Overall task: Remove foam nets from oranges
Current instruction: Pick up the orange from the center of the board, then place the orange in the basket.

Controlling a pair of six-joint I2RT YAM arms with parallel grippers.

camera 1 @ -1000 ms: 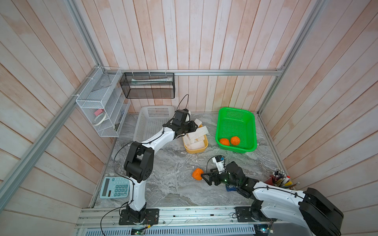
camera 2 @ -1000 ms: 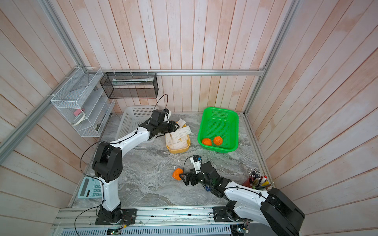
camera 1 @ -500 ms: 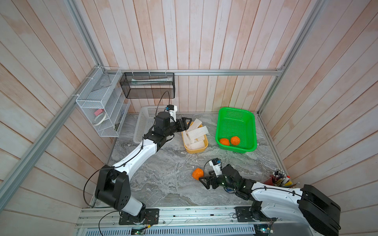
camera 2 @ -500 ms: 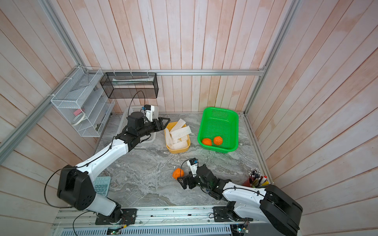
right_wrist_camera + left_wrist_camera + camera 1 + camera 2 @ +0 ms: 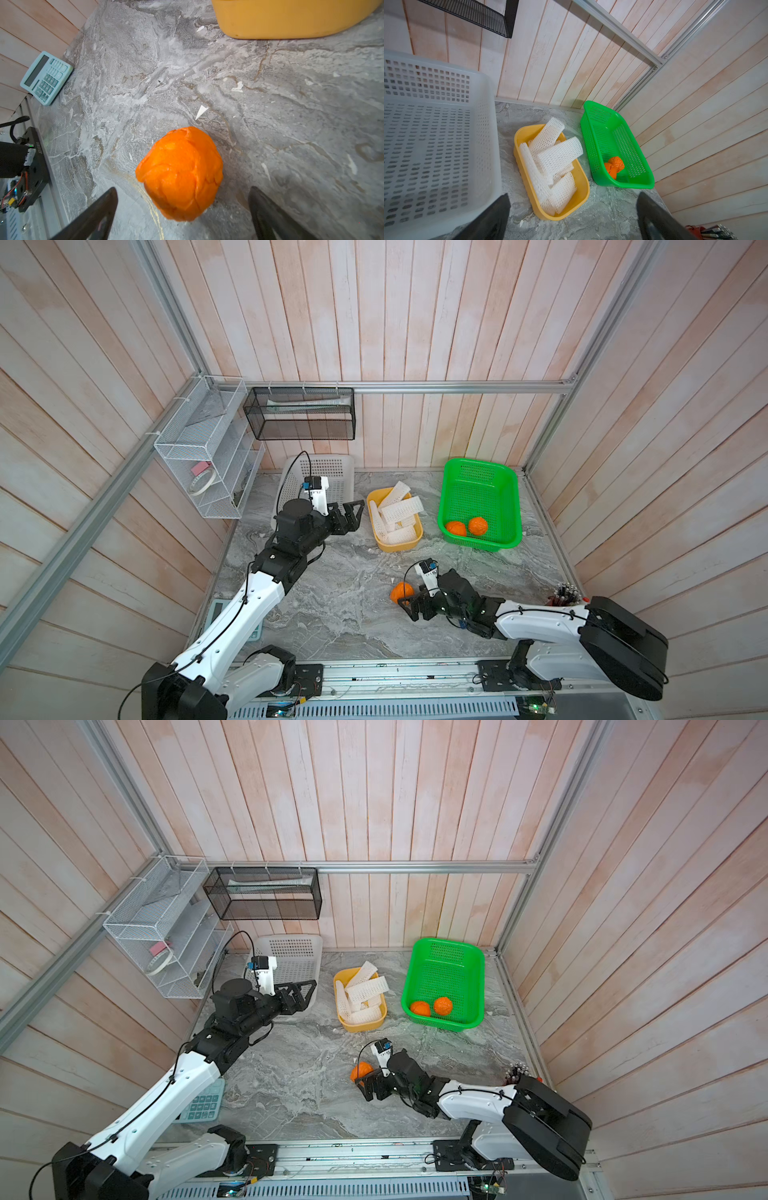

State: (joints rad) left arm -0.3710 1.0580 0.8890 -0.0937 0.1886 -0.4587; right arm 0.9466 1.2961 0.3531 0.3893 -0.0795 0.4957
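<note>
Foam nets (image 5: 401,510) fill a yellow tub (image 5: 395,547), the empty left gripper (image 5: 356,515) gaping at its nine o'clock, while the right gripper (image 5: 409,608), jaws wide, straddles a bare orange (image 5: 401,591) without touching it.

Soft, even light fills the cell, bright without glare. The orange (image 5: 180,174) casts only a faint shadow on the marble tabletop (image 5: 291,104). Both top views stretch the wall planks (image 5: 374,315) toward their edges; wrist views blur nearest the lens.
</note>
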